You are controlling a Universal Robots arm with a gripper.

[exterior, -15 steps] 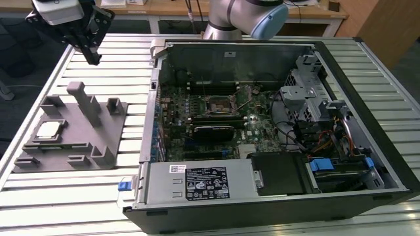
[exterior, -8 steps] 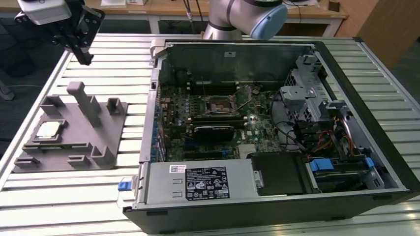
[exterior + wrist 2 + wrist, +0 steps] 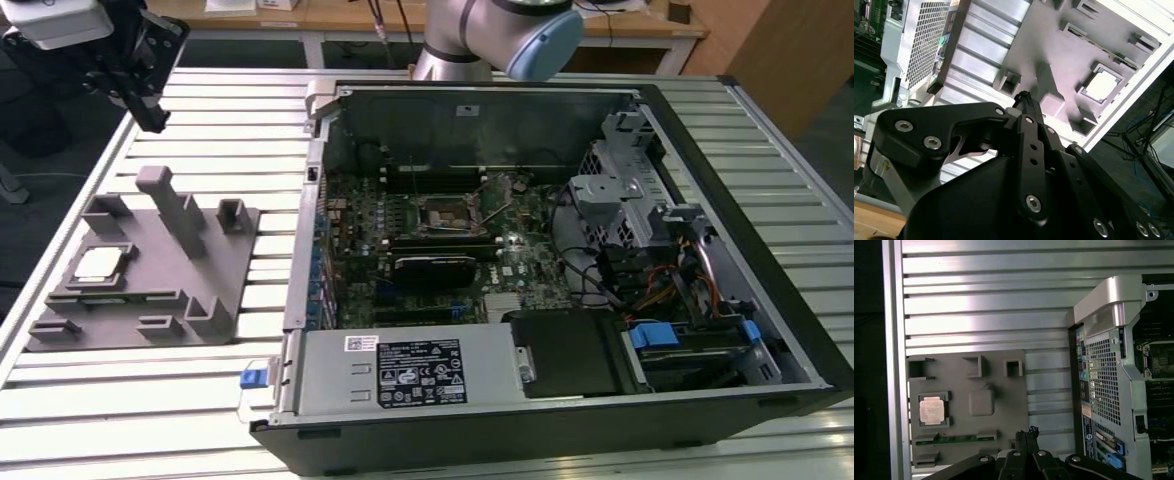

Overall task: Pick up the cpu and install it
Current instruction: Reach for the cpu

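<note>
Approach stage of the pick, judged: end effector (image 3: 154,120) closed tight and empty, high over tabletop (image 3: 160,400) near fixture (image 3: 214,300), well apart from cpu (image 3: 931,409) lying flat in fixture pocket; grasp needs opening and squaring over cpu.

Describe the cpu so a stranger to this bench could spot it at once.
Start at the open computer case; to the exterior view's left of it sits a grey fixture with upright posts. The cpu lies flat in a square pocket there, the only shiny silver square among dull grey blocks.
</note>
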